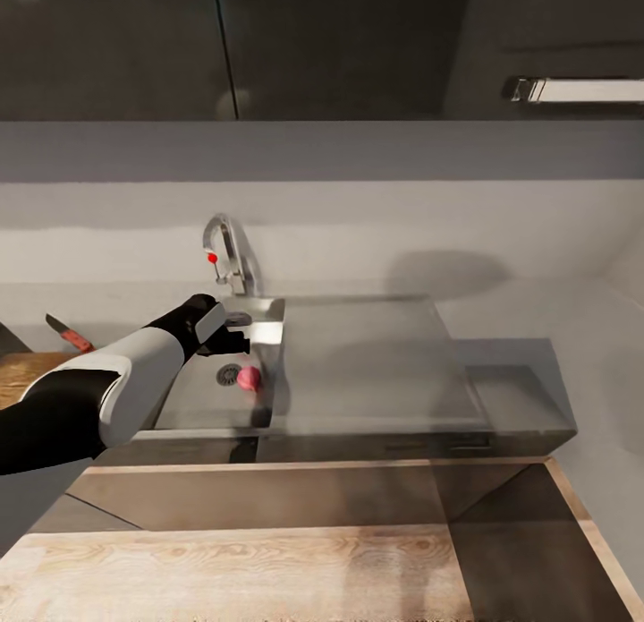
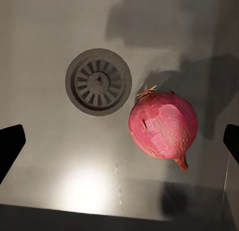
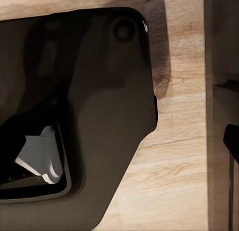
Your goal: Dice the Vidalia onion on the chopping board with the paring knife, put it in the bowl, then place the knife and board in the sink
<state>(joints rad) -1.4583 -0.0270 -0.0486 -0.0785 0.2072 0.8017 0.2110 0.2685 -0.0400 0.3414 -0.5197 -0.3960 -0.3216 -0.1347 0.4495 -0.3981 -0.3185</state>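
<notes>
The pinkish-red Vidalia onion lies on the floor of the steel sink, beside the round drain. My left gripper hangs open straight above them, with its dark fingertips far apart on either side and touching nothing. The paring knife, with its red handle, lies on the countertop at the far left, behind the wooden chopping board. My right gripper hangs low over the wood floor, open and empty. The bowl is out of view.
The chrome tap with a red dot rises just behind my left gripper. A flat drainboard spreads to the right of the basin. Dark wall cabinets hang above. The robot's dark body takes up much of the right wrist view.
</notes>
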